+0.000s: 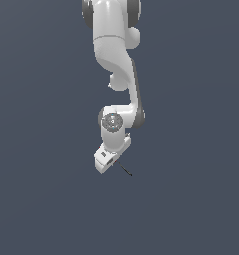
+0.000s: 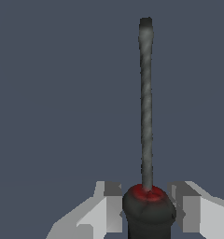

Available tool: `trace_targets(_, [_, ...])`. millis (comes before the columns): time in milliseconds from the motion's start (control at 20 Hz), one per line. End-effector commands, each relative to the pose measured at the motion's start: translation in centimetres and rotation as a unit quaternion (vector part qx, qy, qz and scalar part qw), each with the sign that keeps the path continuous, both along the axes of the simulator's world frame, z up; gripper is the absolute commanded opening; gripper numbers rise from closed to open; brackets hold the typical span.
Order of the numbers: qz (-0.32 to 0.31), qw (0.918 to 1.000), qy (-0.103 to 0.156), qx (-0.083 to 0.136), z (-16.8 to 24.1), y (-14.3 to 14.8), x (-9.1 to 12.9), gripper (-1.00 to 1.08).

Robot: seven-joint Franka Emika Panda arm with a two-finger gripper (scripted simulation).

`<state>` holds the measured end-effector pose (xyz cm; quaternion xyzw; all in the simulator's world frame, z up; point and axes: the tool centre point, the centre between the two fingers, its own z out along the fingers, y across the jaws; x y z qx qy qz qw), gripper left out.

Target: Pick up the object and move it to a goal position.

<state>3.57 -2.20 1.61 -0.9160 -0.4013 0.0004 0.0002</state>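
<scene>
1. the arm [image 1: 114,55] comes down from the top edge of the exterior view as a chain of white links with dark grey joints. it bends toward the exterior view's right near the middle, then curls back in to a round wrist joint.
2. below that wrist joint the white hand block tilts toward the exterior view's left, ending at the gripper [image 1: 113,162], which sits a little below the centre of the view.
3. the surroundings are one flat slate-blue field in both views. i cannot tell whether any of it is a desk surface, and the pictures do not show whether the gripper is touching anything beneath it.
4. in the wrist view the gripper [image 2: 149,207] has its two pale grey fingers [image 2: 109,205] pressed against either side of the screwdriver [image 2: 146,112], pinching its handle. the handle is black with a red ring at the base of the shaft.
5. the thin dark shaft runs straight out from between the fingers, away from the camera, ending in a slightly wider dark tip.
6. in the exterior view the screwdriver [image 1: 125,170] is only a thin dark sliver, slanting down toward the exterior view's right from the gripper. its handle is too small to make out there.
</scene>
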Motion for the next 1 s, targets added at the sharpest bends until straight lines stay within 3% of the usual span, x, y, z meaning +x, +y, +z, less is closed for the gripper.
trace_targets(0, [0.000,1.0000,0.000,0.000,0.1,-0.6,1.3,-1.00])
trace_targets(950, [0.000,1.0000,0.000,0.000,0.3,-4.0,9.5,-1.00])
